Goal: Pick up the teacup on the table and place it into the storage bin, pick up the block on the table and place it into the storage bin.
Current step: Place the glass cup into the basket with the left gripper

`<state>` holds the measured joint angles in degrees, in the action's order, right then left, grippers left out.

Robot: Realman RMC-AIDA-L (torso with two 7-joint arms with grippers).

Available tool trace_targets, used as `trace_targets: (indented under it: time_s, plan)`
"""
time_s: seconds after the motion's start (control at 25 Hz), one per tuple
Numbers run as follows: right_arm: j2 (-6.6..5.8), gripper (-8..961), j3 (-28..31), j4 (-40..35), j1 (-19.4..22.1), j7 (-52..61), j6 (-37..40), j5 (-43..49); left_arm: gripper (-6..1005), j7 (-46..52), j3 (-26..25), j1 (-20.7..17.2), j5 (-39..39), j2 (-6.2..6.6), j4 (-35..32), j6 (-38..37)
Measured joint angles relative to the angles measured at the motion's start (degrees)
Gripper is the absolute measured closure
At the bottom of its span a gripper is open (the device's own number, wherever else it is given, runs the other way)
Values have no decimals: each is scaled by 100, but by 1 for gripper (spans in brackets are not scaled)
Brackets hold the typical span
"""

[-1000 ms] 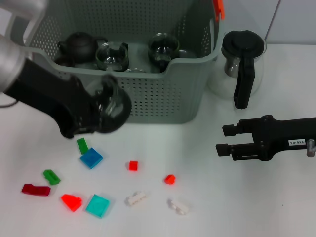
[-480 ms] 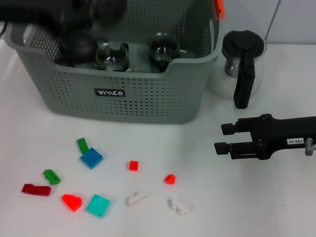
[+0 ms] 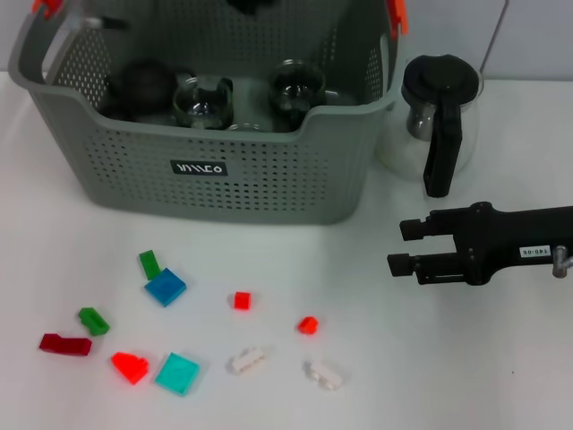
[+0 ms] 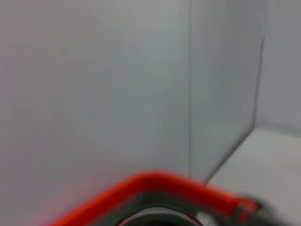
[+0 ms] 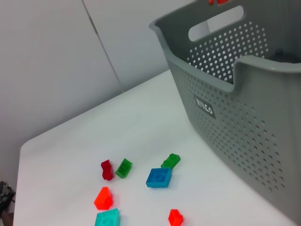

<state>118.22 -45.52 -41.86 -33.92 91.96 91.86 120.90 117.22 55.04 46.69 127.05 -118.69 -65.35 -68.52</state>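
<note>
The grey perforated storage bin (image 3: 269, 179) stands at the back of the table, also seen from the side as the storage bin (image 5: 244, 122). Two glass teacups (image 3: 204, 98) (image 3: 298, 85) stand inside it beside a dark teapot (image 3: 143, 85). No teacup shows on the table. Several small blocks lie in front of the bin, among them a blue block (image 3: 166, 287), a small red block (image 3: 241, 300) and a teal block (image 3: 177, 373). My left gripper (image 3: 251, 4) is only a dark shape at the top edge above the bin. To the right of the blocks my right gripper (image 3: 403, 248) is open and holds nothing.
A glass pitcher (image 3: 439, 116) with a black handle stands right of the bin, behind my right arm. Orange clips (image 3: 397, 16) sit on the bin's rim, and one orange clip (image 4: 155, 181) curves along the bottom of the left wrist view below a pale wall. Two white blocks (image 3: 245, 360) (image 3: 322, 374) lie near the front.
My left arm, carrying a glass teacup, rose from in front of the bin, swept over it and has nearly left the head view at the top. The right arm barely moved.
</note>
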Motion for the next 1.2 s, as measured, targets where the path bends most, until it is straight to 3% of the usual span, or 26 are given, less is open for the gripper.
trace_targets:
  time_s: [0.24, 0.48, 0.76, 1.2]
  plan:
    - [6, 252, 0, -25, -1, 14, -1, -11, 962, 509, 267, 1002, 1529, 73, 1666, 786]
    - [-4, 254, 0, -33, -9, 15, -2, -15, 962, 1028, 278, 1573, 2628, 140, 2285, 689]
    - [-2, 252, 0, -33, -9, 4, -2, -15, 962, 1341, 350, 1748, 3624, 72, 2332, 489]
    - [-2, 253, -4, -28, -18, -25, -19, -8, 962, 1339, 647, 1733, 3659, 17, 2461, 416]
